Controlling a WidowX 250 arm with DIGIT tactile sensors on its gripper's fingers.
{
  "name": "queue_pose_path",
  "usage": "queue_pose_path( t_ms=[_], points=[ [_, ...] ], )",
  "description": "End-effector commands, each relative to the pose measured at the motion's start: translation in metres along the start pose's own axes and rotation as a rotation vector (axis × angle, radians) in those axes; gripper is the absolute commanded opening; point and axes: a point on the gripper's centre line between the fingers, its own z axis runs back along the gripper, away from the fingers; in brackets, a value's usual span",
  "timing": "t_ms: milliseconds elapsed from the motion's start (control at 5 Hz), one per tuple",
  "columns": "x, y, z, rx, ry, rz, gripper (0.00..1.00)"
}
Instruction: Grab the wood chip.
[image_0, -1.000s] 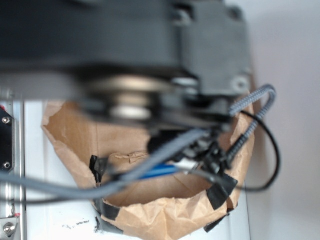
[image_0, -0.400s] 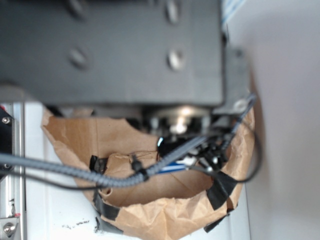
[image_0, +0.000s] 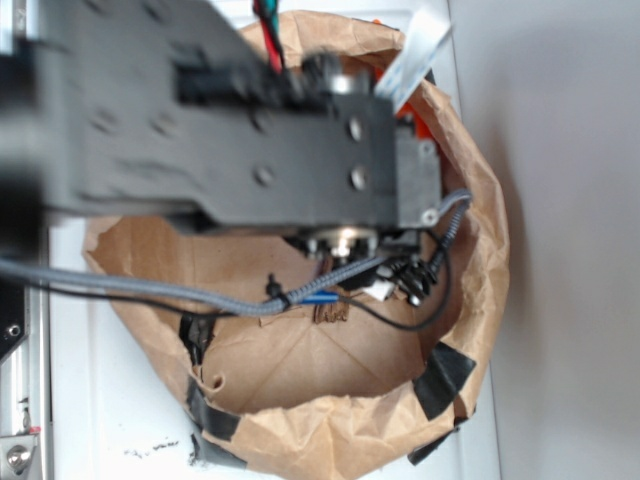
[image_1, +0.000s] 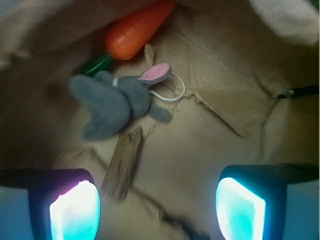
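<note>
Pincer (image_1: 157, 210) spread wide and empty, pads (image_1: 75, 212) glowing cyan at the near edge of the wrist view. Wood chip (image_1: 124, 162) lies flat on the paper bag (image_1: 225, 90) floor, just right of the left pad. Plush rabbit (image_1: 117, 100) touches its far end; toy carrot (image_1: 140, 27) farther back.

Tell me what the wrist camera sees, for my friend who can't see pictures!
A brown wood chip lies on crumpled brown paper, just ahead of the gripper, whose two glowing jaws stand wide apart with nothing between them. Beyond the chip lies a grey plush rabbit with a pink ear, and past it an orange toy carrot.
</note>
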Motion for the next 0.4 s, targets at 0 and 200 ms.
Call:
queue_pose_path(
  t_ms=[0, 200],
  points=[
    [-0.003, -0.014, -0.038, -0.089, -0.035, -0.052, 1.0],
    [-0.021, -0.029, -0.05, -0.103, 0.01, -0.079, 1.0]
  ],
)
